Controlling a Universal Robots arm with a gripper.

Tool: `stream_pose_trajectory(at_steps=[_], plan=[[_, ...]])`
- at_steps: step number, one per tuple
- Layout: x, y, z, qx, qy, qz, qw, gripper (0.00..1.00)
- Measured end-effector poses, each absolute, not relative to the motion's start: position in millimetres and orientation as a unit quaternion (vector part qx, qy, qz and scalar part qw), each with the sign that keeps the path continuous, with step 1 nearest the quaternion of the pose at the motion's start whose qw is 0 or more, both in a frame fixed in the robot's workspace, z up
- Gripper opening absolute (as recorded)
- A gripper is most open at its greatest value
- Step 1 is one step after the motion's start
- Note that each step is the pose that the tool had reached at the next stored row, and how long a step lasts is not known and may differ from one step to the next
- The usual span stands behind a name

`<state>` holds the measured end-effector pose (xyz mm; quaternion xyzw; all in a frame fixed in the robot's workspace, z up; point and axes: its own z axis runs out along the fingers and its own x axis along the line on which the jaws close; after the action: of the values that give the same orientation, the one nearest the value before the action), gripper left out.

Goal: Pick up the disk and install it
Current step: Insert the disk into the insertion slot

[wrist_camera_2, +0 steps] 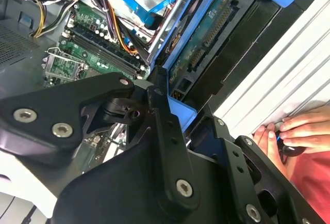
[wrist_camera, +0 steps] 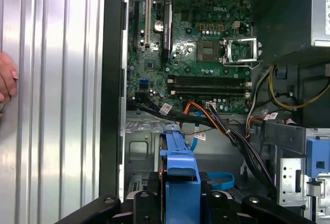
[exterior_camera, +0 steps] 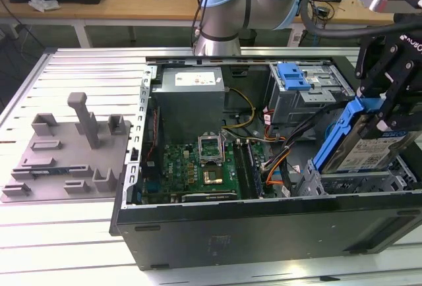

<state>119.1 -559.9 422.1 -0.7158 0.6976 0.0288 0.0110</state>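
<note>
The disk [exterior_camera: 359, 144], silver with a blue carrier frame, hangs tilted over the metal drive cage [exterior_camera: 349, 184] at the exterior view's right end of the open computer case [exterior_camera: 264, 233]. Its lower end reaches down into the cage. My gripper [exterior_camera: 386, 98] is shut on the upper end of the blue frame. In the second wrist view the disk [wrist_camera_2: 216, 33] shows its green circuit-board underside between my black fingers [wrist_camera_2: 165, 126]. The first wrist view looks along the blue frame's edge [wrist_camera: 180, 167], above the gripper [wrist_camera: 180, 203].
Inside the case lie the motherboard [exterior_camera: 204, 167], the grey power supply [exterior_camera: 191, 95], cable bundles [exterior_camera: 283, 154] and a light-blue latch [exterior_camera: 293, 75]. A grey fixture [exterior_camera: 66, 154] stands on the slatted table at the exterior view's left. A person's hand [wrist_camera_2: 289, 136] rests beside the case.
</note>
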Motion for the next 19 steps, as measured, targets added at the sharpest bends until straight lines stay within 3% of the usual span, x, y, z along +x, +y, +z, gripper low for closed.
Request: stream_pose_trajectory(at_steps=[19], plan=[[119, -560, 401, -0.716, 0.698, 0.029, 0.011, 0.37]])
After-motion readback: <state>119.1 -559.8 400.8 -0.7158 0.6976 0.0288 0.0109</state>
